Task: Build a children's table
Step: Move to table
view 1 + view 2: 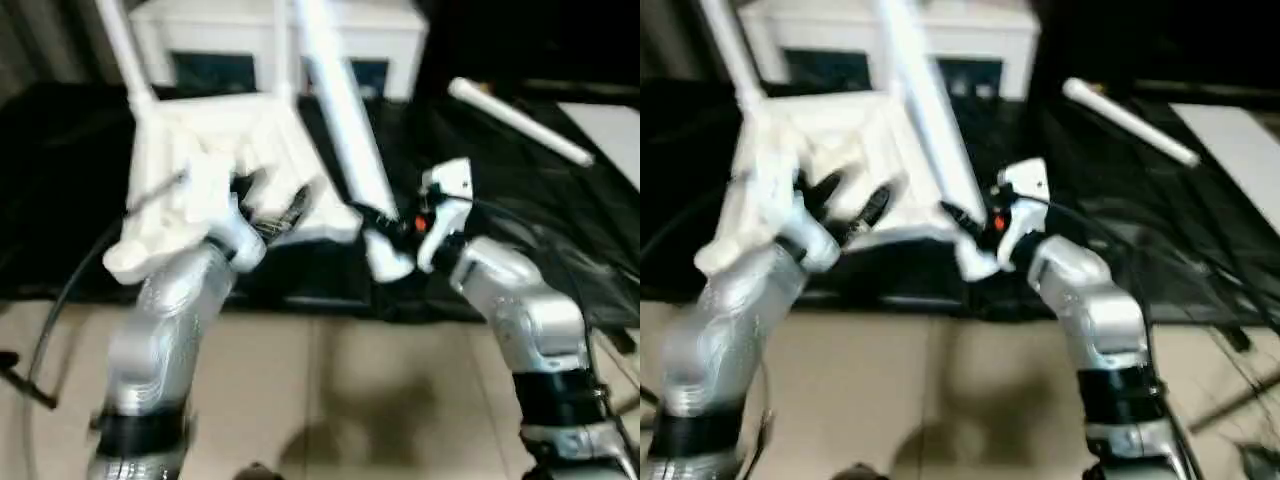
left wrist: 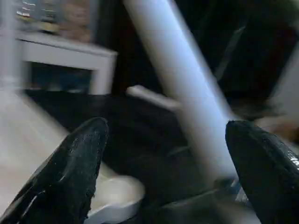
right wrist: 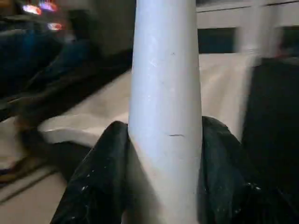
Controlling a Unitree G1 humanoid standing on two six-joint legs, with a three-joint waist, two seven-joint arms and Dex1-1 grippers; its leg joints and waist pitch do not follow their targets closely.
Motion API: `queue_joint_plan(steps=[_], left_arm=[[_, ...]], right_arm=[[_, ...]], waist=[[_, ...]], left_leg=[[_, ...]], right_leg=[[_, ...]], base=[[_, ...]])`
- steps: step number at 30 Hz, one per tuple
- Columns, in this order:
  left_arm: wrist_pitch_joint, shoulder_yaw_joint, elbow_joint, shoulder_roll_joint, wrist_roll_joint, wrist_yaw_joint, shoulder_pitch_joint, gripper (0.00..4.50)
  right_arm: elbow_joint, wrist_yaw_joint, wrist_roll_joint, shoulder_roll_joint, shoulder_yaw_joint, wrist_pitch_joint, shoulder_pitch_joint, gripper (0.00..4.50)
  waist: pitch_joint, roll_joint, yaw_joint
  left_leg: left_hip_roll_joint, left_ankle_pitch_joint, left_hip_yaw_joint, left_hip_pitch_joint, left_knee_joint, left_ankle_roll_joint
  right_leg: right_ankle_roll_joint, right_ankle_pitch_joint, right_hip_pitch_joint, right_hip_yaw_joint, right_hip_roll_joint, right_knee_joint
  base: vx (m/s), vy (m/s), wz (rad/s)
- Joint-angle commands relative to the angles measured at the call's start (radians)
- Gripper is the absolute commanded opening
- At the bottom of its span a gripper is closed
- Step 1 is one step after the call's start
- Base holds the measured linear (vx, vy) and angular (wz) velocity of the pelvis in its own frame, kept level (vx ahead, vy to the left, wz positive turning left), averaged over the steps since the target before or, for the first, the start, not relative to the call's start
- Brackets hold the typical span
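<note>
The right pincer (image 1: 400,232) pinches a leg (image 1: 345,130) near its thick lower end, the tube slanting up and away over the black worktop (image 1: 60,220). The tabletop (image 1: 225,150) lies ribbed side up at the left of that cloth (another leg (image 1: 122,45) already rises from its far corner), and the left pincer (image 1: 845,205) hangs spread wide just above its near edge, holding nothing. A loose leg (image 1: 520,122) lies well apart to the right.

Likely trouble: the held leg's threaded end sits low and off to the side of any socket, so swinging it across could knock the tabletop or clip the left fingers (image 2: 74,163), which stand close beside the tube. The tall leg may also strike the cabinet (image 1: 270,40) behind. Open room lies right of the tabletop and toward the bare floor in front
</note>
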Motion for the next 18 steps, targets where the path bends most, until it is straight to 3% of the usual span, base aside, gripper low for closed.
queue_joint_plan(steps=[1,3,5,7,9,10,12,13,15,18], left_arm=[[0.065,0.035,0.029,-0.007,-0.073,-0.023,-0.027,4.45],[0.086,0.040,0.039,-0.019,-0.124,-0.055,-0.059,4.45],[0.136,0.060,0.049,-0.041,-0.226,-0.078,-0.098,4.45],[0.183,0.069,0.066,-0.047,-0.290,-0.085,-0.120,4.45],[0.214,0.076,0.089,-0.056,-0.314,-0.077,-0.135,4.45],[0.255,0.087,0.117,-0.064,-0.323,-0.057,-0.152,4.45],[0.284,0.095,0.139,-0.070,-0.317,-0.035,-0.163,4.45],[0.292,0.103,0.146,-0.077,-0.332,-0.034,-0.168,4.45],[0.309,0.111,0.143,-0.081,-0.367,-0.043,-0.172,4.45],[0.320,0.098,0.139,-0.067,-0.377,-0.049,-0.177,4.27]], right_arm=[[0.011,0.072,0.061,-0.008,-0.025,0.016,-0.032,1.85],[0.023,0.115,0.107,-0.007,-0.041,0.033,-0.031,1.85],[0.026,0.137,0.139,-0.008,-0.050,0.043,-0.030,1.85],[0.017,0.161,0.154,-0.017,-0.039,0.051,-0.026,1.85],[0.006,0.176,0.157,-0.020,-0.027,0.049,-0.019,1.85],[-0.010,0.196,0.162,-0.019,-0.014,0.051,-0.012,1.85],[-0.027,0.210,0.168,-0.019,-0.001,0.058,-0.007,1.85],[-0.033,0.218,0.172,-0.020,0.007,0.064,-0.005,1.85],[-0.034,0.228,0.178,-0.021,0.012,0.074,-0.003,1.85],[-0.021,0.234,0.177,-0.025,0.015,0.076,-0.008,1.85]], waist=[[-0.058,0.008,-0.007],[-0.048,0.005,-0.012],[-0.048,0.004,-0.008],[-0.053,0.011,-0.003],[-0.053,0.007,-0.004],[-0.055,0.017,-0.002],[-0.057,0.011,-0.002],[-0.060,0.025,0.000],[-0.063,0.018,0.002],[-0.063,0.019,0.007]], left_leg=[[0.080,-0.267,-0.033,0.022,-0.096,-0.026],[0.071,-0.384,-0.017,0.033,-0.098,-0.029],[0.075,-0.405,-0.013,0.041,-0.100,-0.042],[0.077,-0.356,-0.010,0.040,-0.102,-0.044],[0.076,-0.336,-0.004,0.038,-0.102,-0.038],[0.074,-0.317,0.002,0.039,-0.099,-0.036],[0.075,-0.280,0.005,0.038,-0.097,-0.027],[0.077,-0.258,0.004,0.038,-0.096,-0.023],[0.078,-0.230,0.006,0.037,-0.094,-0.015],[0.077,-0.186,0.011,0.037,-0.089,0.008]], right_leg=[[-0.139,-0.135,0.042,0.055,-0.072,-0.088],[-0.166,-0.241,0.039,0.061,-0.088,-0.113],[-0.159,-0.300,0.037,0.064,-0.093,-0.121],[-0.166,-0.227,0.039,0.064,-0.089,-0.114],[-0.167,-0.200,0.042,0.065,-0.089,-0.115],[-0.166,-0.187,0.041,0.066,-0.089,-0.114],[-0.165,-0.148,0.045,0.066,-0.087,-0.114],[-0.170,-0.111,0.046,0.065,-0.086,-0.110],[-0.185,-0.053,0.050,0.065,-0.085,-0.105],[-0.208,-0.006,0.050,0.065,-0.085,-0.100]], base=[[-0.058,0.014,-0.09],[-0.029,0.007,-0.04],[0.000,0.000,0.00],[0.000,0.000,0.00],[0.000,0.000,0.00],[0.000,0.000,0.00],[0.000,0.000,0.00],[0.000,0.000,0.00],[0.000,0.000,0.00],[0.000,0.000,0.00]])
